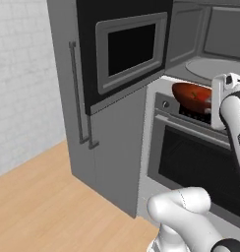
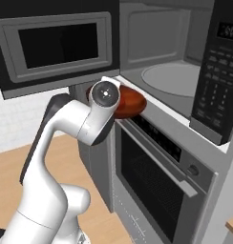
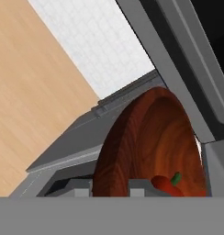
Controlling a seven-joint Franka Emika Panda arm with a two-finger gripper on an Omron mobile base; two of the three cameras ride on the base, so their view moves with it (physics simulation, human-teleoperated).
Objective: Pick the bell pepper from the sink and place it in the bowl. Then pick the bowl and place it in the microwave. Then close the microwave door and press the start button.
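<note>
My gripper is shut on the near rim of the red-orange bowl, one finger on each side of the rim. The bowl hangs in the air just in front of the microwave's open mouth, above the oven's top edge. Inside the bowl lies the small red bell pepper with its green stem. In the right base view my wrist covers part of the bowl. The microwave door stands swung wide open to the left. The grey interior with its round turntable lies bare.
The microwave's black control panel stands to the right of the opening. Below is a larger oven with a bar handle. A tall grey cabinet with long handles is on the left, over a wooden floor.
</note>
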